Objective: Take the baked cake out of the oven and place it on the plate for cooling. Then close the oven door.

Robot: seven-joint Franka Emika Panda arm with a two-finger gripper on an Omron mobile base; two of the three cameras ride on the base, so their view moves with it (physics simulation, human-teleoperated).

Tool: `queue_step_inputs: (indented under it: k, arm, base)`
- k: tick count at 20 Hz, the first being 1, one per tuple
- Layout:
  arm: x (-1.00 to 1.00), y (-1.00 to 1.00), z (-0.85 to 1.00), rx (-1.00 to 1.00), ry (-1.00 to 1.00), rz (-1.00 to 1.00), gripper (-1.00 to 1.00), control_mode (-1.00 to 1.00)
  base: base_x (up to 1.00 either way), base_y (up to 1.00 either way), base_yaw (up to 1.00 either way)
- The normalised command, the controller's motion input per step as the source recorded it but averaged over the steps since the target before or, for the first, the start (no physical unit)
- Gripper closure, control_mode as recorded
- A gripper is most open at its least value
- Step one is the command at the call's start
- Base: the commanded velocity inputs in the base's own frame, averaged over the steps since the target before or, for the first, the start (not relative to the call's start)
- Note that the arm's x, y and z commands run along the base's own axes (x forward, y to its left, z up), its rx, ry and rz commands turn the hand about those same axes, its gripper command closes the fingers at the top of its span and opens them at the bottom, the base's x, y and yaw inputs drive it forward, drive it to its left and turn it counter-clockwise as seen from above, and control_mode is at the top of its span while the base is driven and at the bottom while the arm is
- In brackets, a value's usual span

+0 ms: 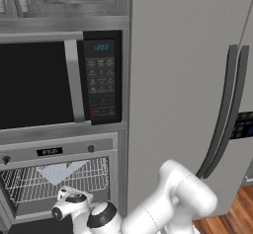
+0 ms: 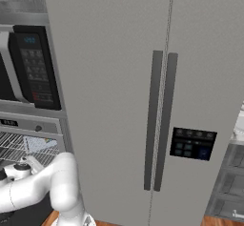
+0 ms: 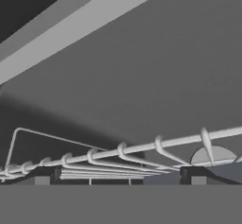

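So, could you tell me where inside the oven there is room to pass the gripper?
Free: the dark gap between the oven ceiling and the wire rack, left and middle, as the hand view shows. Crowded: the rack's right end, where a pale round shape sits behind the wires. The open gripper is level with the rack's front edge.

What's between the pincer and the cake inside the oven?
Nothing solid that shows. The oven is open, and in the hand view the open pincer sits level with the wire rack. The pale round shape beyond the rack wires may be the cake; unclear.
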Motion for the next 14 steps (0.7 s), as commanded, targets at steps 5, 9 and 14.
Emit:
queue_step_inputs:
  k: [5, 9, 14]
  arm:
    - [0.02, 0.13, -0.65, -0.18, 0.0, 0.0, -1.0, -1.0]
    - [0.0, 0.16, -0.67, -0.19, -0.01, 0.0, -1.0, -1.0]
    - [-0.02, 0.1, -0.72, -0.22, 0.0, 0.0, -1.0, -1.0]
  base:
    - [0.0, 0.0, 0.0]
    - [0.0, 0.0, 0.0]
    - [0.0, 0.0, 0.0]
